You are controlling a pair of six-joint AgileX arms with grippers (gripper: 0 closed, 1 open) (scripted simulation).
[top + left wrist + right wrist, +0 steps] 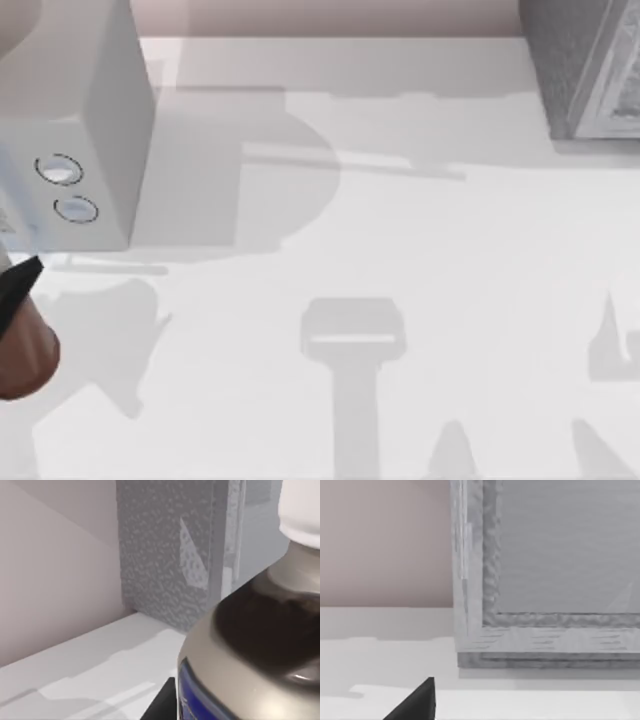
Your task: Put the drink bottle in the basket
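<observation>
The drink bottle (22, 360) shows as a reddish-brown body at the table's left edge in the top view, raised off the table. In the left wrist view the drink bottle (250, 645) looms very close, with its white cap (300, 510) and blue label. My left gripper (15, 300) is shut on it, and one dark finger (161, 706) lies against its side. The grey textured basket (585, 70) stands at the far right corner. The basket (545, 630) is near my right gripper (415, 704).
A white box-shaped appliance with two round knobs covers the top view's far left. The white table (400, 230) carries shadows of both arms. A pale wall (385, 540) rises behind the table.
</observation>
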